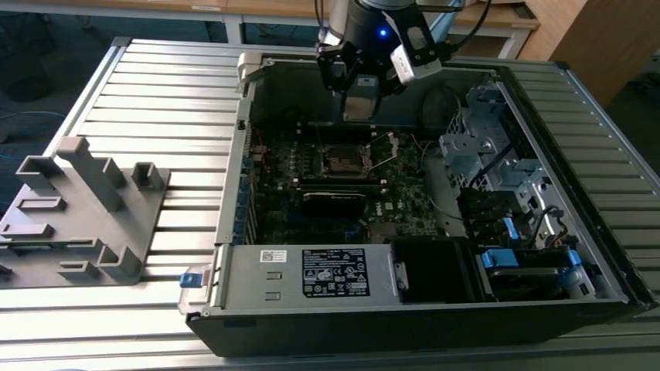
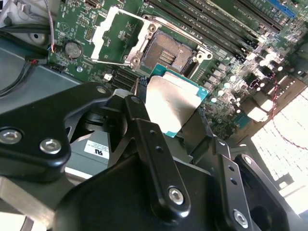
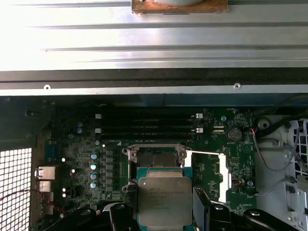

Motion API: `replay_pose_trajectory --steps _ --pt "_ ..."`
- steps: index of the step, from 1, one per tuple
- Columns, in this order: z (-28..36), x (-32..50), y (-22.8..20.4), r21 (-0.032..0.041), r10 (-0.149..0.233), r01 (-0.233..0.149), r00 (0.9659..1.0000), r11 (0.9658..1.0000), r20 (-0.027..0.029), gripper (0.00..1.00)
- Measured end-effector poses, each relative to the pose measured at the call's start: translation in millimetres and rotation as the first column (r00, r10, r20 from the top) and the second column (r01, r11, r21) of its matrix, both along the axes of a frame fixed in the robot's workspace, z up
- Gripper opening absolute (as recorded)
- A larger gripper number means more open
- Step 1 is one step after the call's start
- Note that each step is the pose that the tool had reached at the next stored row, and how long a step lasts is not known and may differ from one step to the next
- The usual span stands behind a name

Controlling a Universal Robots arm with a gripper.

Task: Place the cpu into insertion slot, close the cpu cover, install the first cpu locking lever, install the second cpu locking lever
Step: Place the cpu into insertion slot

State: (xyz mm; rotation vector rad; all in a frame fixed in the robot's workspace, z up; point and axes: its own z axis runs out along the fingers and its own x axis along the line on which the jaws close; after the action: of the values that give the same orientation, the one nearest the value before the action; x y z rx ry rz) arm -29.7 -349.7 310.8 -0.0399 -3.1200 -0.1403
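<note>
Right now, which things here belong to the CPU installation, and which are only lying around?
For the job: the cpu held in the gripper, the insertion slot, the open cpu cover.
Not in use: grey fixture, power supply, drive cage.

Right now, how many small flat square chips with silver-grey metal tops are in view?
1. The small square silver-grey-topped cpu is held in the black gripper, near the dark square insertion slot, which looks empty; the shiny silver cpu cover stands open.
</note>
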Motion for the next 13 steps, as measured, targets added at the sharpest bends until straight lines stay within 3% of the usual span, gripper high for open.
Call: replay_pose_trajectory --steps 4,13 --pt "-4.6 0.0 0.0 0.0 0.0 0.0 1.0 1.0 0.0 0.54" --pt "-5.7 0.0 0.0 -0.0001 0.0 0.0 1.0 1.0 -0.0001 0.54"
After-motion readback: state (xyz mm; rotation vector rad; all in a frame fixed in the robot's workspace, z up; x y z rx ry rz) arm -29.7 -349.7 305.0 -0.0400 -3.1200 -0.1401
